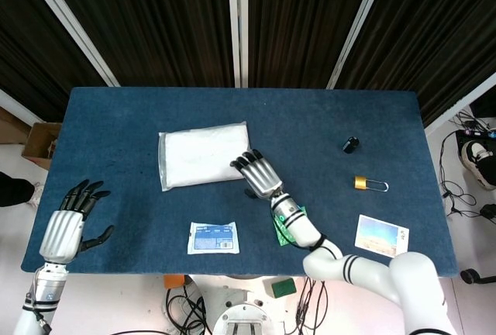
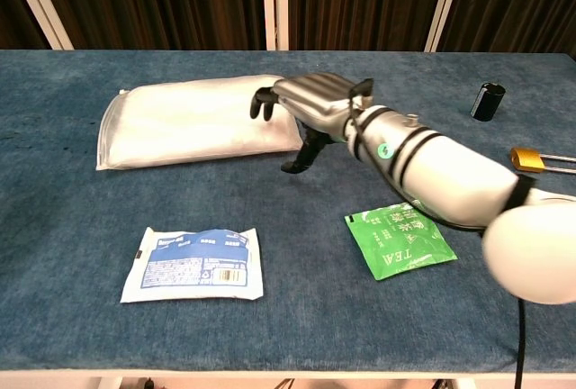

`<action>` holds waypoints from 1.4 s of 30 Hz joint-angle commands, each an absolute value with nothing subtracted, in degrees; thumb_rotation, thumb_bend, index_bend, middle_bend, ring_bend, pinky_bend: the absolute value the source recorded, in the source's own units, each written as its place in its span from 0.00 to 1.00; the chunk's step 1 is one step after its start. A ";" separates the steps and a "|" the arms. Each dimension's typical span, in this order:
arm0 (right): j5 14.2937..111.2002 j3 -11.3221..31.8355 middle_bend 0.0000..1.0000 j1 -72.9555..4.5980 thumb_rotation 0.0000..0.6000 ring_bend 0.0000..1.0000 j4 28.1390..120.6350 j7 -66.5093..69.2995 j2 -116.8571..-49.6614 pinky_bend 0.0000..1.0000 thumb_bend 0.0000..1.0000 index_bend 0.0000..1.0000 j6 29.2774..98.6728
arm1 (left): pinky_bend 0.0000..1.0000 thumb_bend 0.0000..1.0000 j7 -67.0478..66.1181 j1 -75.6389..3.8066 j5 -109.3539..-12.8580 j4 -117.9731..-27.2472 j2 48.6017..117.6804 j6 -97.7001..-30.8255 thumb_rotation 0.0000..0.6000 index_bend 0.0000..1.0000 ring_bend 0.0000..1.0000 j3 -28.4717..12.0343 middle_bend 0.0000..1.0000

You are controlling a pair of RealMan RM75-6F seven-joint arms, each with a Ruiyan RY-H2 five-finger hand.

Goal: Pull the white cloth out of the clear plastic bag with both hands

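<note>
Blue table, dark curtain behind; bagged cloth left of centre, right hand spread at its edge, holding nothing; left hand open, empty; green packet reading "TEA"

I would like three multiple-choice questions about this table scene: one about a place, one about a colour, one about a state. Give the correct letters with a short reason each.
1. Where is the right hand?
A. at the near right end of the clear plastic bag
B. over the padlock
C. off the table

2. What colour is the tea packet?
A. red
B. green
C. yellow

3. What is the state of the left hand?
A. holding the white cloth
B. holding the blue-and-white packet
C. open, holding nothing

Answers:
1 A, its fingers reach the bag's end in both views.
2 B, the chest view shows green.
3 C, its fingers are apart at the table's left edge.
</note>
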State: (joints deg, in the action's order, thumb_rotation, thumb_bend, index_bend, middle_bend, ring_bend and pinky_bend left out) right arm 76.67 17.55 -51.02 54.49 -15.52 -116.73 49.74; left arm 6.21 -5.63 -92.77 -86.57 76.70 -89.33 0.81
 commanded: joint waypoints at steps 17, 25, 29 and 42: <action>74.86 15.47 0.48 -61.63 1.00 0.31 29.75 -12.25 -130.00 0.38 0.47 0.63 55.94 | 0.12 0.23 9.22 -4.97 -92.98 -85.87 76.53 -89.76 1.00 0.22 0.04 1.00 0.13; 80.16 9.22 0.48 -52.01 1.00 0.31 32.94 -6.27 -125.27 0.38 0.48 0.66 66.94 | 0.12 0.23 9.89 -5.43 -93.39 -84.68 76.55 -88.60 1.00 0.22 0.04 1.44 0.13; 81.65 5.43 0.48 -44.50 1.00 0.31 44.58 -9.46 -118.35 0.38 0.48 0.65 72.21 | 0.12 0.23 9.88 -5.51 -93.82 -84.53 76.49 -88.36 1.00 0.22 0.04 1.80 0.13; 76.89 -3.63 0.32 -31.92 1.00 0.20 81.99 -32.36 -100.88 0.23 0.39 0.35 70.92 | 0.12 0.23 8.38 -7.45 -95.55 -85.60 75.24 -86.11 1.00 0.22 0.04 2.23 0.13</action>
State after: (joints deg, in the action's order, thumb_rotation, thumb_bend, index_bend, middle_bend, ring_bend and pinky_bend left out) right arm 78.75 -0.39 -35.29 75.60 -25.51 -105.40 71.97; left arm 8.47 -7.31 -95.44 -85.48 75.38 -86.26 2.21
